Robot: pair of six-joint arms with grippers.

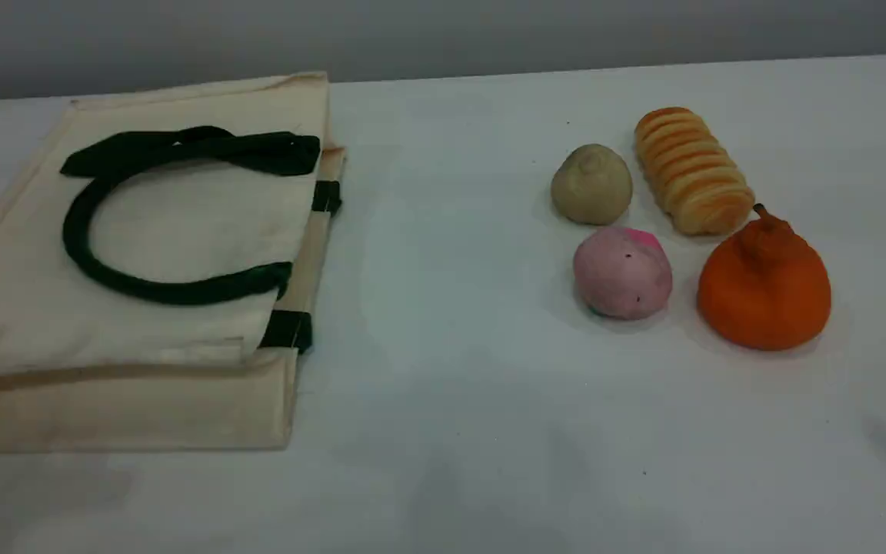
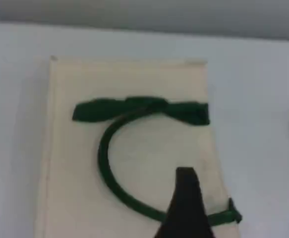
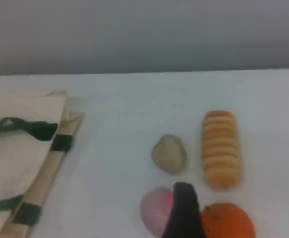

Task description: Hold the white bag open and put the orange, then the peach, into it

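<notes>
White bag [image 1: 181, 223]: flat, desk [image 1: 451, 385] left, mouth facing right, nearest my left hand [image 2: 186, 201]. Orange [image 1: 764, 288]: near right, well away from my right hand [image 3: 186, 210]. Both hands spread wide, holding nothing.

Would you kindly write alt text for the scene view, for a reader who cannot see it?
A cream-white canvas tote bag with dark green loop handles lies flat on the left of a white table. Grouped close together on the right are a beige lump, a ridged bread roll, a pink peach and an orange.
</notes>
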